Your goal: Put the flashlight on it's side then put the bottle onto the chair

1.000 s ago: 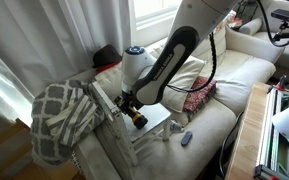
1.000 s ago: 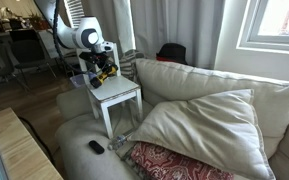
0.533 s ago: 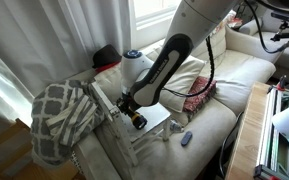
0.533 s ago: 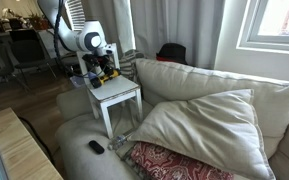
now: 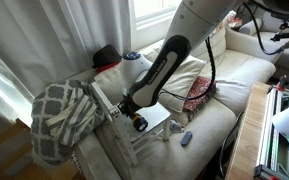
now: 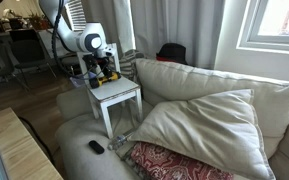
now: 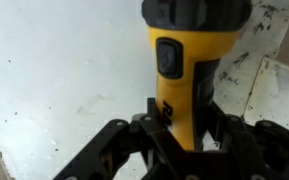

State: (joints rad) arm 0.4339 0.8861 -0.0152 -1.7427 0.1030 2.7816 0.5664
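Although the checked blanket [image 5: 59, 115] at the left of an exterior view has no part in the job, the chair [image 5: 156, 117] just right of it is where the work stands. There the gripper [image 7: 182, 122] hangs low over the white seat with its jaws clamped on the yellow body of the flashlight [image 7: 184, 70]. In the wrist view the flashlight runs lengthwise over the seat with its black head pointing away from the jaws, so it looks tipped toward lying rather than standing. Whether it already rests on the seat I cannot tell. Further right, a small blue-grey object [image 5: 185, 138] lies on the sofa [image 5: 234, 75], well apart from the chair. The clear bottle lies on the sofa by the chair's front leg. By my reading the first step is close to done but not finished, since the flashlight is not yet set down on its side and released. The second step is wholly left: the bottle has to be gripped and stood on the chair, where the flashlight will take up part of the seat.
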